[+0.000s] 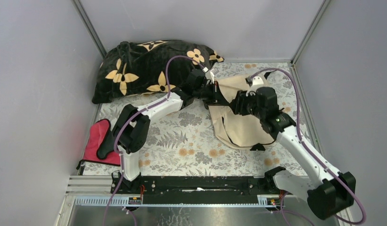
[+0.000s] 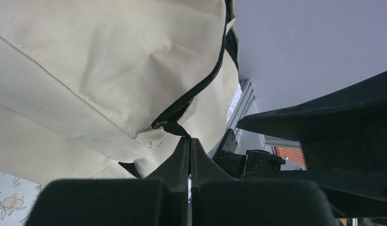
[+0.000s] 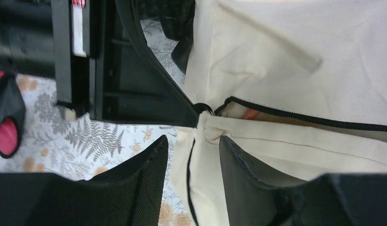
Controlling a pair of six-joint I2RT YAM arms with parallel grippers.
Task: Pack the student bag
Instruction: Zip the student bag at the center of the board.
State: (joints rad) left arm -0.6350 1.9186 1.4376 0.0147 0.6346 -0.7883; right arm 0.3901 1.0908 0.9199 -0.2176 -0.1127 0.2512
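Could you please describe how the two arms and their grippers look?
Both the left arm and right arm have white links, black joints and a purple cable. The left gripper and right gripper have black wedge-shaped fingers. A green light glows on the right arm.

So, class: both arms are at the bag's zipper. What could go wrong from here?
The left jaws pinch only the zipper pull, which may slip free when tugged. The right jaws stand open astride the edge of the student bag, not clamping it, so the soft bag could drag with the zipper.
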